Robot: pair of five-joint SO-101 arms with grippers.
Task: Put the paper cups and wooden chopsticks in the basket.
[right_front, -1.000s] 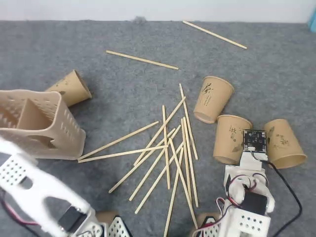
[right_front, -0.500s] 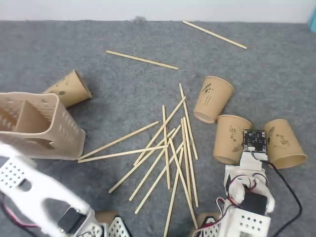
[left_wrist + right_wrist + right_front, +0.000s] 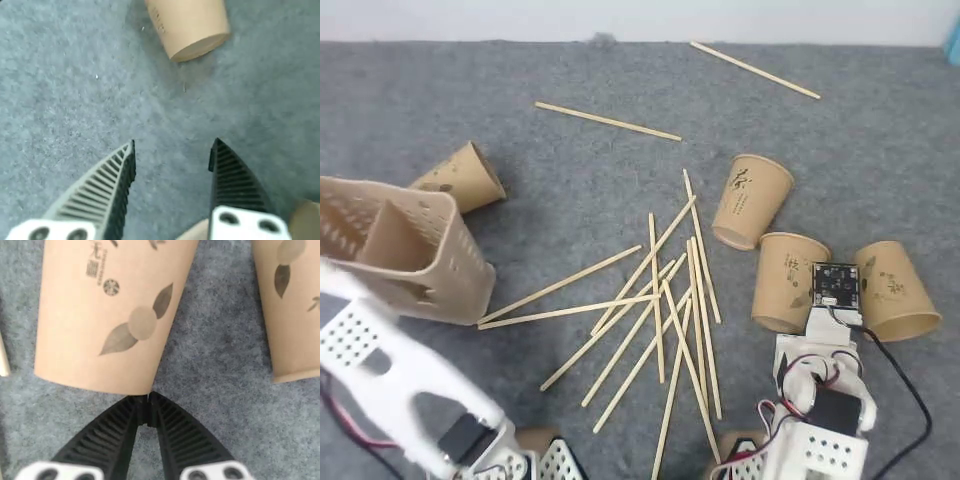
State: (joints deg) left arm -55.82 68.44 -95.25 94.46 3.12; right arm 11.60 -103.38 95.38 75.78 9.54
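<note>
The beige basket (image 3: 405, 245) stands tilted at the left, with my white left arm (image 3: 380, 375) against its near side. My left gripper (image 3: 172, 150) is open over bare carpet, and a paper cup (image 3: 187, 25) lies beyond it, the same cup (image 3: 460, 178) that lies behind the basket. A beige edge (image 3: 305, 217) shows beside one finger. My right gripper (image 3: 148, 400) is shut, its tips at the base of a lying cup (image 3: 110, 310). Three cups (image 3: 752, 200) (image 3: 788, 280) (image 3: 895, 290) lie at the right. Several chopsticks (image 3: 660, 310) are scattered in the middle.
Two single chopsticks (image 3: 607, 121) (image 3: 755, 69) lie apart toward the far side of the grey carpet (image 3: 570, 190). The right arm's base (image 3: 825, 420) sits at the near edge. Another cup (image 3: 295, 305) lies beside the one at my right gripper.
The basket has turned and tipped a little as the left arm beside it shifted. The right arm, cups and chopsticks have kept still.
</note>
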